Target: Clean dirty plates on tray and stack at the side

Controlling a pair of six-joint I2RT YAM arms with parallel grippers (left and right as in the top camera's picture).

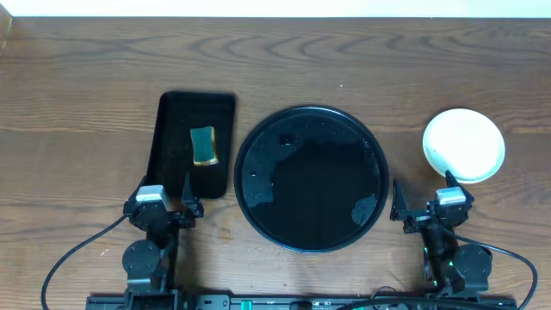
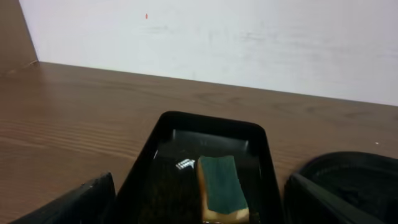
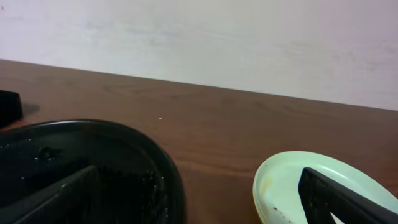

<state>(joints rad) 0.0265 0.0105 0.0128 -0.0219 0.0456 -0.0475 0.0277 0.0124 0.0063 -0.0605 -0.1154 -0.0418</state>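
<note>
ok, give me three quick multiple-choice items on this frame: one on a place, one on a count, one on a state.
1. Where does the sponge lie?
A) in the rectangular tray
B) on the round tray
C) on the plates

2. How many plates sit on the round tray?
A) three
B) one
C) none

3. The left gripper is:
A) shut on the sponge
B) open and empty
C) shut on a plate

Answers:
1 A, the sponge lies inside the rectangular tray's rim.
2 C, the round tray holds no plates; they are stacked beside it on the right.
3 B, it stands wide open in the left wrist view, gripping nothing.
</note>
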